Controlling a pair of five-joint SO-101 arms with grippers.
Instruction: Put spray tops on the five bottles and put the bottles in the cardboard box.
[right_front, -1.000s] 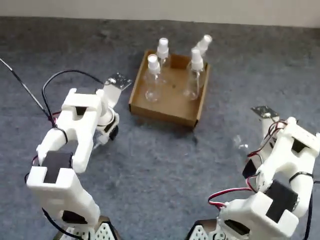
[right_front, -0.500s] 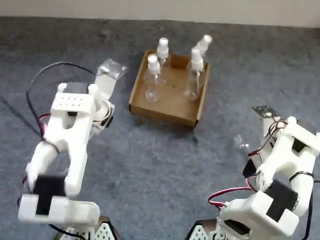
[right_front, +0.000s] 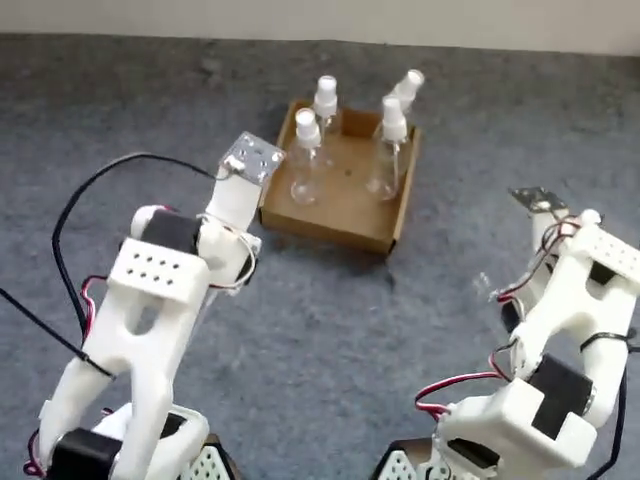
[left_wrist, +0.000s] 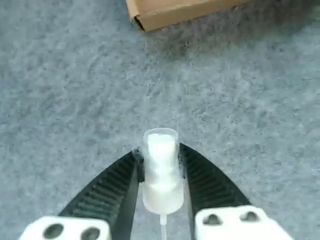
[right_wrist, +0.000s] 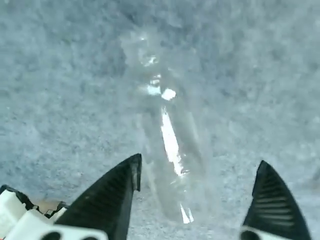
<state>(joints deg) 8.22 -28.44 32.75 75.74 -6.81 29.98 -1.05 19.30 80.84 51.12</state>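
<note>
grey carpeted bench (right_front: 330, 330); cardboard box (right_front: 328, 228) just beyond the left claw (left_wrist: 160, 152), clear bottle (right_wrist: 170, 140) lying between the spread fingers (right_wrist: 115, 195) of the right claw (right_wrist: 199, 162).

four bottles (right_front: 305, 165) stand in the cardboard box (right_front: 350, 200) at upper centre; a fifth bottle (right_front: 482, 285) lies on the surface (right_front: 330, 330), lower right of it.

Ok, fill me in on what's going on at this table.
Spray bottles are being capped and boxed. Four capped bottles sit in the cardboard box. The left tool is shut on a white spray top, held above the grey table near the box's corner. The right tool is open on either side of a clear bottle that lies on the table, not yet gripped.
</note>
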